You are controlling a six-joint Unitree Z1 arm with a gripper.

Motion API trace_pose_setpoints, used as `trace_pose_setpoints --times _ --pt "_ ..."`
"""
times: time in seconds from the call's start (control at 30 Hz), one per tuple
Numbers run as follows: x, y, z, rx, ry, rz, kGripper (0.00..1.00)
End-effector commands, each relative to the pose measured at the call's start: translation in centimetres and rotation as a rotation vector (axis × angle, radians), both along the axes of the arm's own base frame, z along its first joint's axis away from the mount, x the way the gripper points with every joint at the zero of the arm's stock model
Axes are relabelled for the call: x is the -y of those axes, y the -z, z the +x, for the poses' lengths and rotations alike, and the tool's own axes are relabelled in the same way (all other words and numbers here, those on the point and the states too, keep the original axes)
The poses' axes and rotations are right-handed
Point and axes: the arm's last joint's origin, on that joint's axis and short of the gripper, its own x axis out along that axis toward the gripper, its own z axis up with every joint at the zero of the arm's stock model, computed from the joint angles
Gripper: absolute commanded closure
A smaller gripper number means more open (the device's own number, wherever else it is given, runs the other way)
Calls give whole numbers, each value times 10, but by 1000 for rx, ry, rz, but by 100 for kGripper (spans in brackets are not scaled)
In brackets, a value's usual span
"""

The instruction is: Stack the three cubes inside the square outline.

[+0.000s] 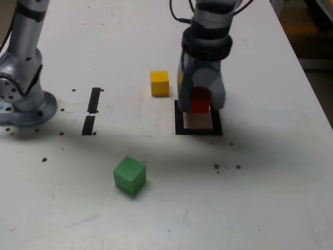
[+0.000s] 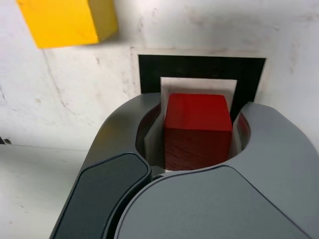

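Claw [image 2: 198,130] shut on red cube [image 2: 197,114] | w/in outline edges [image 2: 199,67] | ylw cube [image 2: 62,22] clear, gap btwn

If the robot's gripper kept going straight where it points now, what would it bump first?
Probably the white inside of the square outline, with the red cube between its jaws getting there too; exact height is unclear.

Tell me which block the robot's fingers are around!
The red block, over the black square outline. The yellow one and green one sit away from the fingers.
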Motion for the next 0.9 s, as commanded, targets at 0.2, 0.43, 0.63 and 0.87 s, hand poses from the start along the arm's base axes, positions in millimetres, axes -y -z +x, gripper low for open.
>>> trace_pose_setpoints --times 0.2,0.43,0.63,0.87 --pt "-4 5 -10 -3 -4 -33 100" --pt "-2 10 -10 -9 -1 -66 99" --pt "-2 15 -8 -11 3 -78 86" --pt "0 22 -10 -32 5 -100 42"
